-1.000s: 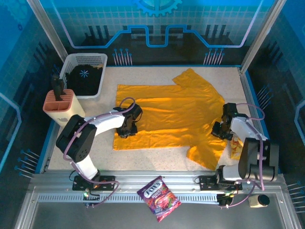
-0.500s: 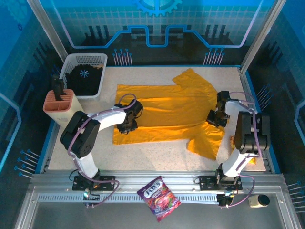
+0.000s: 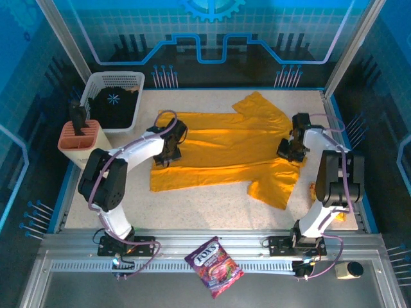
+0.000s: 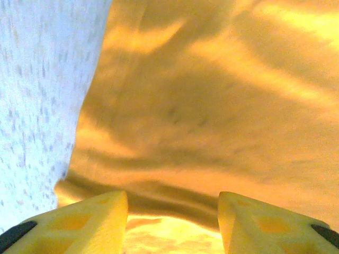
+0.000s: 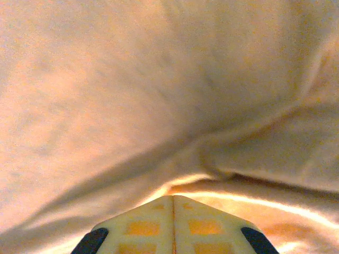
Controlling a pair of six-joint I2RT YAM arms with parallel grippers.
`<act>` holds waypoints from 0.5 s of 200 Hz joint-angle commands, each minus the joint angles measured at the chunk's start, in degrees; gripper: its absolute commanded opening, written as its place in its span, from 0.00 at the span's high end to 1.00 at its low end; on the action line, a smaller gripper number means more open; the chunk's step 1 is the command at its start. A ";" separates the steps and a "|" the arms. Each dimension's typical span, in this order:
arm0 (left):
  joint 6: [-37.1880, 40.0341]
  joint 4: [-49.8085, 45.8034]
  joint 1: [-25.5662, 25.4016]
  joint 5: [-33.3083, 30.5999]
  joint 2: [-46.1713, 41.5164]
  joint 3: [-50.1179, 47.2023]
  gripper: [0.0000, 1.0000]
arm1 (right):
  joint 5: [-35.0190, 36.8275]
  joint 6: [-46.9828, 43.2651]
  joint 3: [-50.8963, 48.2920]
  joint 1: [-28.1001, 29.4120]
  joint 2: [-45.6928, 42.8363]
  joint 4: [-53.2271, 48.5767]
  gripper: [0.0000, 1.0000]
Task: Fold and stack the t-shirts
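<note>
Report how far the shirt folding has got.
Done: no finished fold or stack; the t-shirt lies wrinkled across the table. In hand: right gripper pinches one edge, left gripper has jaws apart over the opposite edge. Left: complete the folds, then stack.

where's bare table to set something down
Bare table runs between the shirt and the front rail. A smaller strip lies behind the shirt, right of the basket. The left edge is crowded with basket and orange holder.
</note>
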 commanded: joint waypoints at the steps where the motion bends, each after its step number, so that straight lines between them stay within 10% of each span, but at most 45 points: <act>1: 4.53 -4.53 1.08 -1.75 -0.39 9.29 0.48 | -4.24 -2.09 10.33 0.71 3.39 -2.90 0.90; 100: 5.33 -1.47 4.85 1.77 26.82 31.63 0.51 | -0.31 5.06 47.00 0.26 37.34 -12.02 0.95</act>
